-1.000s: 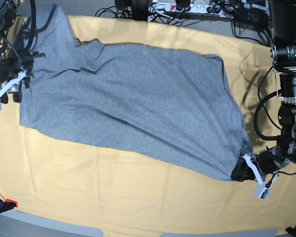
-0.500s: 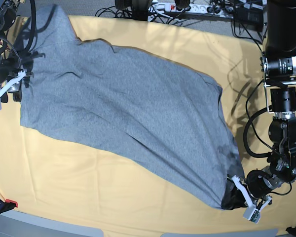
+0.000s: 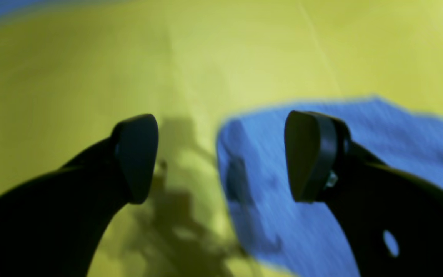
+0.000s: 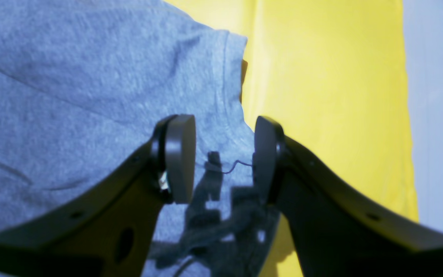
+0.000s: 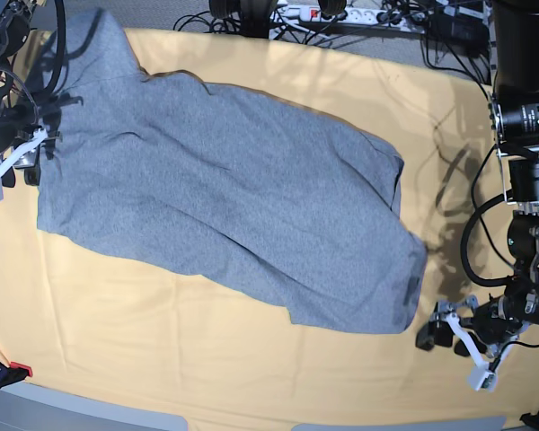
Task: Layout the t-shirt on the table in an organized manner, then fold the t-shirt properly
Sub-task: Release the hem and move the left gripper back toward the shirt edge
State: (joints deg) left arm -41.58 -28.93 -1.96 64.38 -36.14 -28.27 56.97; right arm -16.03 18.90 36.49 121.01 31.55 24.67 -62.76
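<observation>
Grey t-shirt [image 5: 225, 206] lies free of the wide-open left pincer [image 5: 456, 339]; right pincer [image 4: 221, 159] gapes, holding nothing.

From my base view the t-shirt [image 5: 225, 206] lies spread across the table [image 5: 207, 377], running from the far left corner toward the near right. My right gripper [image 5: 13, 162] sits at the shirt's left edge, over the fabric. My left gripper [image 5: 458, 341] is at the near right, just beside the shirt's corner and apart from it. Cables [image 5: 341, 13] lie behind the table's far edge.
</observation>
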